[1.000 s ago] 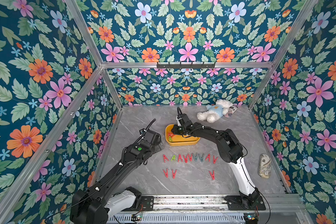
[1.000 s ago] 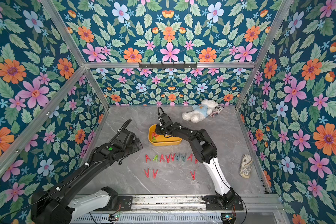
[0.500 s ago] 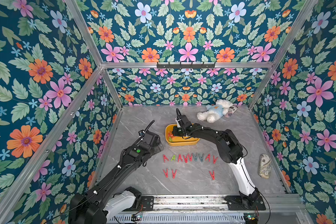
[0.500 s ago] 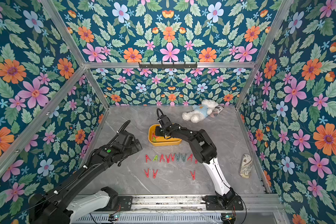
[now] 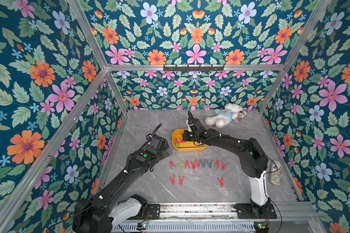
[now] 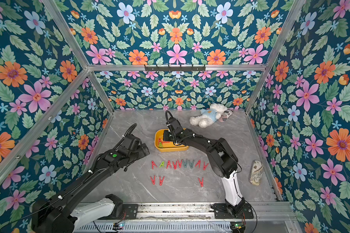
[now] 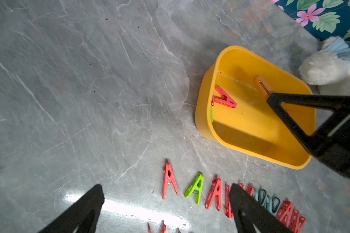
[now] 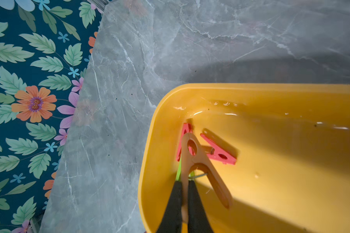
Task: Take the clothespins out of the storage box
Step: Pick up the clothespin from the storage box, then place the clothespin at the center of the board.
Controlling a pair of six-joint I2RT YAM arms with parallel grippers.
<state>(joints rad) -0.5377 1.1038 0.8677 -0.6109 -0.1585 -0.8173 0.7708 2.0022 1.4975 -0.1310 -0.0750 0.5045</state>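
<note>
The storage box (image 5: 190,148) is a yellow tray with round corners, sitting flat. Inside lie two red pegs (image 8: 218,154) and a green peg (image 8: 178,171), mostly hidden. The right gripper (image 8: 185,184) pinches one leg of an orange peg (image 8: 202,161). In front lies a row of pegs (image 5: 197,163), maybe nine, mostly red. Nearer lie three red pegs (image 5: 181,180).
</note>
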